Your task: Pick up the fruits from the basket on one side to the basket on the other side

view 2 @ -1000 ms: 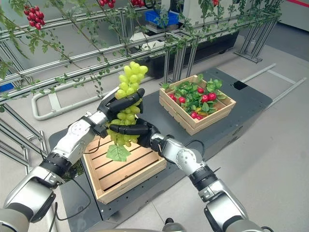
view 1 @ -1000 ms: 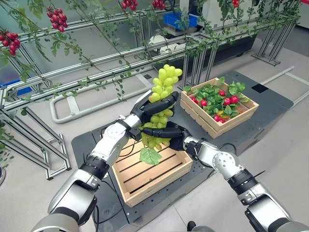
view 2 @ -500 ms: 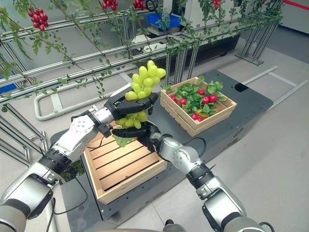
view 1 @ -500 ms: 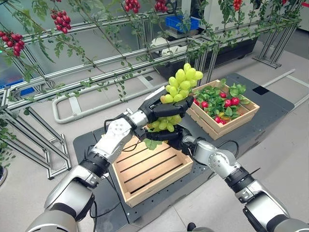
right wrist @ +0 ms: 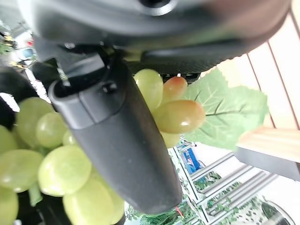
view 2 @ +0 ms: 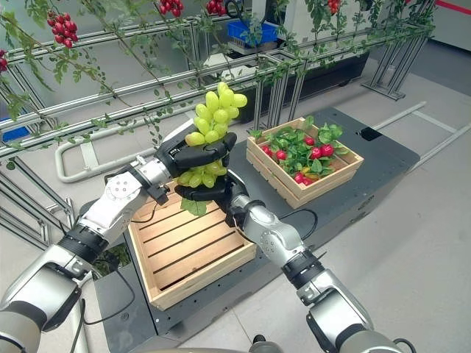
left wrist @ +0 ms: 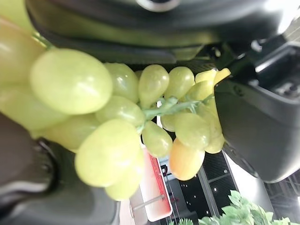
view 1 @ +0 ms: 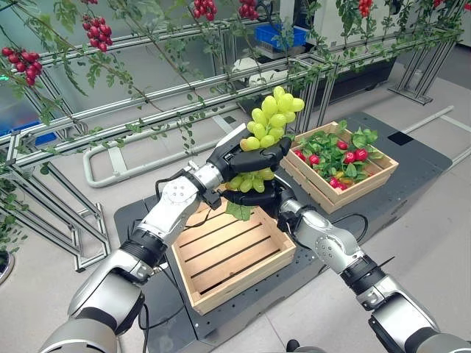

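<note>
Grapes (view 1: 268, 129), green bunch, held mid-frame above empty crate (view 1: 228, 257), clasped by left hand (view 1: 246, 158) on top and right hand (view 1: 266, 197) beneath. Risk: slipping loose or snagging overhead vines (view 1: 132, 125) while held above empty crate.

Two head eyes looking down, sharing both crates, wrist cameras pressed close against grapes (left wrist: 108, 117)

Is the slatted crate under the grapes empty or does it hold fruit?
Empty: the near crate shows bare slats; the grape bunch is held above it by both hands.
</note>
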{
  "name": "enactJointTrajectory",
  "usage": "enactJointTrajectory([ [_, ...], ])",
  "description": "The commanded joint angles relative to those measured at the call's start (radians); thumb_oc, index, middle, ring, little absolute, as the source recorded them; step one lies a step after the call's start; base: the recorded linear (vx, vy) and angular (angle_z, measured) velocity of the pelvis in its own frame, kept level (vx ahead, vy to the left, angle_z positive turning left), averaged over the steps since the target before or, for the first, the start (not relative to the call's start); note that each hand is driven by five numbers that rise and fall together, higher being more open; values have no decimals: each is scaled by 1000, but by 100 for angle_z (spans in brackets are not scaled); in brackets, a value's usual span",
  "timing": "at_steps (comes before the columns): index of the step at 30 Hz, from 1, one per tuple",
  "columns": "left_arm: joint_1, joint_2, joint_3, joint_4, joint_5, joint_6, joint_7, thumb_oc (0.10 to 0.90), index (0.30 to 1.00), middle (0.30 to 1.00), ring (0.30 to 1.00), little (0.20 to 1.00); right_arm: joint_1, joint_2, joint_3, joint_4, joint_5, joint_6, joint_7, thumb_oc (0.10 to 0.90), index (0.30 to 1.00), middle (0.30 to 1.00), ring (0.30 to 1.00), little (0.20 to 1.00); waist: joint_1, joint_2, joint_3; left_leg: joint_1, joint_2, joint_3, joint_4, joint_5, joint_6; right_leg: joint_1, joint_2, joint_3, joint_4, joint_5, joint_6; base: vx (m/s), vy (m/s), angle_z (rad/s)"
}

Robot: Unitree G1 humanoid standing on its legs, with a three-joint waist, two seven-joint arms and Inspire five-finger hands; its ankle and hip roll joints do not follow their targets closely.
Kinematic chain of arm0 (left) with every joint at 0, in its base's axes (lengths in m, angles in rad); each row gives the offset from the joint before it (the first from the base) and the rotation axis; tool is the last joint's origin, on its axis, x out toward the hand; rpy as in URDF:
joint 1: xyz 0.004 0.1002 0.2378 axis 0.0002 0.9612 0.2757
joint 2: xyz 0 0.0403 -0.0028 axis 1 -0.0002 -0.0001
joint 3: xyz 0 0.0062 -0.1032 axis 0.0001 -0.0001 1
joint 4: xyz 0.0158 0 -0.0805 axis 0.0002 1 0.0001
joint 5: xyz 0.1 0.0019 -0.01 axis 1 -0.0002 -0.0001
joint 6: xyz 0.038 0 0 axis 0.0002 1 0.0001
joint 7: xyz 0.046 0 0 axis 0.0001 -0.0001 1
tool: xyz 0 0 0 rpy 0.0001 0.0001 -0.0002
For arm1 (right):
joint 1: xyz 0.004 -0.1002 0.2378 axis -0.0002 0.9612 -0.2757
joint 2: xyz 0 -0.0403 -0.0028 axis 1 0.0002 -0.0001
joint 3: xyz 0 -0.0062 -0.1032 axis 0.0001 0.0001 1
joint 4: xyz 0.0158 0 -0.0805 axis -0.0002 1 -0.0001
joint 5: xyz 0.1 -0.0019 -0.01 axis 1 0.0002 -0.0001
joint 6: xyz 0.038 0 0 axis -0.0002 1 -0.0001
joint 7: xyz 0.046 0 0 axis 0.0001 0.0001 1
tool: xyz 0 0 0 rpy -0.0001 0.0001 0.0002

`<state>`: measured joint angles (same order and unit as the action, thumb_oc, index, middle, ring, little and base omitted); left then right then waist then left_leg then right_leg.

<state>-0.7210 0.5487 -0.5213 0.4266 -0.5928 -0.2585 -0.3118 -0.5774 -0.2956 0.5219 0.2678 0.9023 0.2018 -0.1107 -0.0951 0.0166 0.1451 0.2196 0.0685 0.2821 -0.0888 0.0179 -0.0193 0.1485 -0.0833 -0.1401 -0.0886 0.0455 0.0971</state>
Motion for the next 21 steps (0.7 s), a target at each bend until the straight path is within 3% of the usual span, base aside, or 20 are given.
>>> enactJointTrajectory([
  [1,-137,-35,70,153,21,-115,51,400,300,300,300,300,-99,64,-159,-117,7,-225,29,800,900,900,900,900,0,19,-94,7,4,-16,2,-81,-6,29,-7,-6,1,-55,-41,0,0,0],
  [6,-110,-59,138,248,-57,-133,98,400,300,300,300,300,-73,75,-171,-123,111,-217,98,800,900,900,900,900,-7,21,-93,11,4,-11,2,-82,-7,32,-6,-3,1,-59,-42,0,0,0],
  [14,-79,-73,179,313,-6,-171,162,400,300,300,300,300,-37,98,-185,-123,225,-213,157,800,900,900,900,900,-16,17,-94,14,5,-6,2,-82,-10,32,-4,1,1,-61,-43,0,0,0],
  [16,-75,-80,178,309,-1,-177,166,400,300,300,300,300,-28,109,-184,-126,268,-218,184,595,592,592,592,592,-17,15,-93,14,6,-6,2,-82,-11,33,-3,2,1,-61,-44,0,0,0],
  [17,-77,-87,174,308,2,-182,159,400,300,300,300,300,-22,119,-185,-126,289,-223,198,400,300,300,300,300,-16,14,-93,15,5,-8,2,-83,-10,34,-2,2,1,-62,-45,0,0,0],
  [21,-86,-103,157,294,3,-183,158,400,300,300,300,300,-18,138,-181,-120,321,-230,228,400,300,300,300,300,-14,12,-95,15,7,-9,2,-82,-10,34,-1,1,1,-62,-44,0,0,0],
])
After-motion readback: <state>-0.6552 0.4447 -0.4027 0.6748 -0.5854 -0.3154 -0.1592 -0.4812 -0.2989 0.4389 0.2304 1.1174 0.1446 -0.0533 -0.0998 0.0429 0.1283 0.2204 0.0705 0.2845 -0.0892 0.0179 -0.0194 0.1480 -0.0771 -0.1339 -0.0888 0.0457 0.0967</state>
